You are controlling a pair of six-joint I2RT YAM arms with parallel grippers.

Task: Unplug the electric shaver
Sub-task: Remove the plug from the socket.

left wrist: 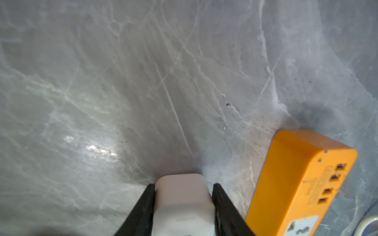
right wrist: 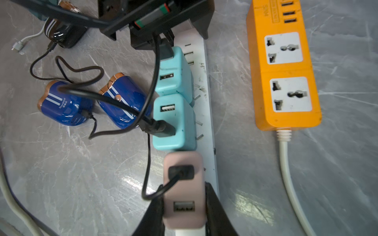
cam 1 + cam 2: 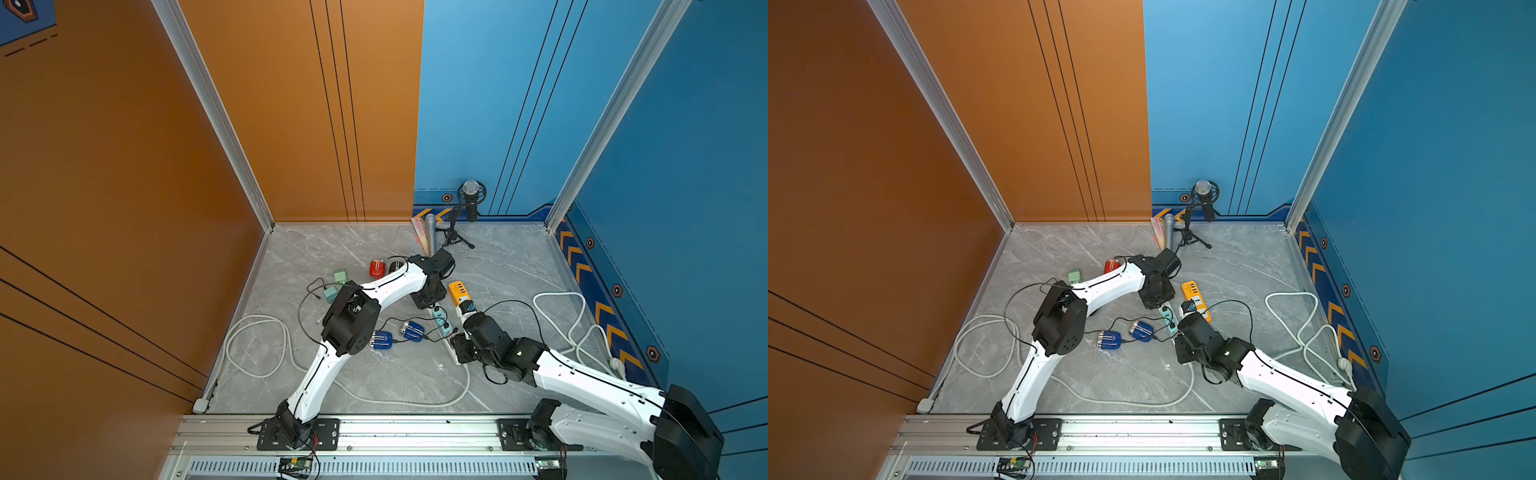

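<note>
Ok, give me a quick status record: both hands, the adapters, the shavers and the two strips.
left hand: shut on one end of the white strip
right hand: shut on the pink adapter
pink adapter: on the white strip, looks seated, black cable plugged in
teal adapters: two, on the same strip, each with a black plug in it
blue shavers: two, lying beside the white strip; which cable feeds which is unclear
orange strip: alongside the white one, apart from it, visible sockets empty
</note>
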